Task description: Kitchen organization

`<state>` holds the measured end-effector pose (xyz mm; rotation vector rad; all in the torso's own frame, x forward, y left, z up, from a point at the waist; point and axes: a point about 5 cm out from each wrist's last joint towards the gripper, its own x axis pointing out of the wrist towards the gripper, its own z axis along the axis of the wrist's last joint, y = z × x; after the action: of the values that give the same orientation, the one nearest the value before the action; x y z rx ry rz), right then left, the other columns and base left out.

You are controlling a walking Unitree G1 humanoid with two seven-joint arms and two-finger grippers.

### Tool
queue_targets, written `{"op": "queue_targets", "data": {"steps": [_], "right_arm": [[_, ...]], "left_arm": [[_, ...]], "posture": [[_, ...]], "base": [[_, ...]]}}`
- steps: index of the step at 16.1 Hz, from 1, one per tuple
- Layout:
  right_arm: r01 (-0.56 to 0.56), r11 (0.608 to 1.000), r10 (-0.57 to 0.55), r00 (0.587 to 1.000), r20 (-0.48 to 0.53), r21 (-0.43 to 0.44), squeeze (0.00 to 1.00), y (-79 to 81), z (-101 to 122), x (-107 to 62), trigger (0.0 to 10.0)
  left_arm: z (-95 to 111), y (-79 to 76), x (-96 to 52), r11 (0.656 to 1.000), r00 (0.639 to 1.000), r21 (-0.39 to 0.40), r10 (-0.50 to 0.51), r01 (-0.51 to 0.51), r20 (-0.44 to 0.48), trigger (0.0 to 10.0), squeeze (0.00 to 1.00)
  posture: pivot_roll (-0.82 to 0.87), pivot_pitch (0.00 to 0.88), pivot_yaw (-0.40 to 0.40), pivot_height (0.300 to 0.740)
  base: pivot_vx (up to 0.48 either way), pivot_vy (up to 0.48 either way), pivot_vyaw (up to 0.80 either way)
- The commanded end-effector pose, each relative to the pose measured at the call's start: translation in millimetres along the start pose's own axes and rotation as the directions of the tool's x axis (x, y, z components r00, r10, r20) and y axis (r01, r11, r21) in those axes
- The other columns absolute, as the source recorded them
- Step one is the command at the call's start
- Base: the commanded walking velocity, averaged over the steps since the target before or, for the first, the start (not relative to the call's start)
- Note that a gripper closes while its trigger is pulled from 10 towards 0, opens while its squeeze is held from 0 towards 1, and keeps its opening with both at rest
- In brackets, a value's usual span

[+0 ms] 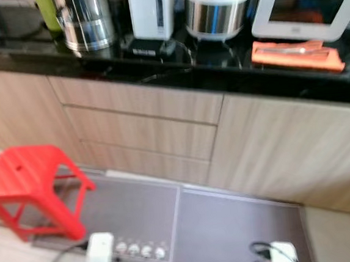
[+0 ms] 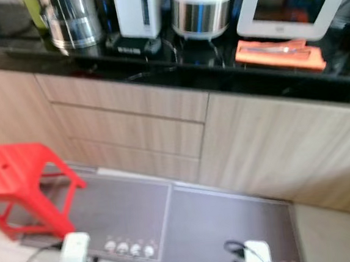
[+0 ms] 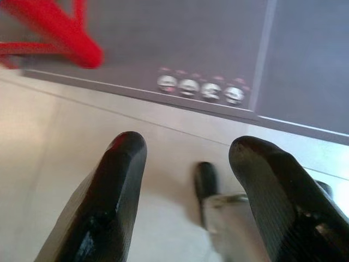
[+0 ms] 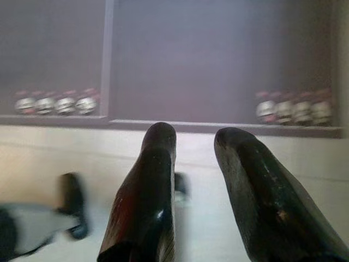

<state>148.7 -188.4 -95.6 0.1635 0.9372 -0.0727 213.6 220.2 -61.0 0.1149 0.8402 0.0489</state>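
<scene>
A black counter [image 1: 27,55] ran across the top of the head views, above pale wooden drawers [image 1: 141,125] and cabinet doors. Along the counter, from the left, were seen a steel pot [image 1: 85,19], a white kettle [image 1: 151,10], a rice cooker [image 1: 218,6] and a white microwave [image 1: 308,4]; an orange cloth [image 1: 297,54] lay on the counter just in front of the microwave. Below the counter, to the left, a red stool [image 1: 29,186] stood at the edge of grey floor mats [image 1: 232,224] laid along the cabinets. The left gripper [image 3: 188,158] was held low over the pale floor near the stool, its two fingers spread well apart with nothing between them. The right gripper [image 4: 193,147] hung over the floor near the mats' edge, its fingers parted by a narrower gap and likewise empty.
</scene>
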Motion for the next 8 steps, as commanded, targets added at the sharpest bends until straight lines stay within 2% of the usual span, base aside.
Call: {"op": "queue_targets", "data": {"steps": [1,3,6,7,8], "right_arm": [[0.02,1.0,-0.02,1.0,0.015,0.009,0.0,-1.4,1.7,0.0,10.0],[0.031,0.998,-0.032,0.999,0.027,0.046,0.0,9.3,2.0,1.8,10.0],[0.036,0.999,-0.037,0.999,0.036,0.039,0.0,9.2,3.4,2.0,10.0],[0.089,0.994,-0.092,0.995,0.04,0.057,0.0,-1.5,5.9,1.1,10.0],[0.103,0.993,-0.105,0.994,0.033,0.06,0.0,-5.4,5.9,0.6,10.0]], "left_arm": [[2.8,-0.5,0.6,1.0,1.0,0.015,-0.011,0.011,0.003,10.0,0.0],[15.3,10.2,1.9,1.0,0.999,-0.021,0.022,-0.022,0.035,10.0,0.0],[16.5,10.1,2.2,0.998,0.999,-0.058,0.034,-0.032,0.039,10.0,0.0],[14.1,-5.5,3.4,0.999,1.0,-0.043,-0.003,0.004,0.028,10.0,0.0],[12.8,-7.7,3.4,0.999,1.0,-0.052,-0.003,0.005,0.026,10.0,0.0]], "posture": [[0.13,0.0,0.019,0.74],[0.11,0.0,0.024,0.74],[0.09,0.0,0.034,0.74],[0.08,0.0,0.029,0.74],[0.08,0.0,0.023,0.74]], "base": [[0.0,0.0,0.0],[0.0,0.0,0.0],[0.0,0.0,0.0],[0.0,0.0,0.0],[0.0,0.0,0.0]]}}
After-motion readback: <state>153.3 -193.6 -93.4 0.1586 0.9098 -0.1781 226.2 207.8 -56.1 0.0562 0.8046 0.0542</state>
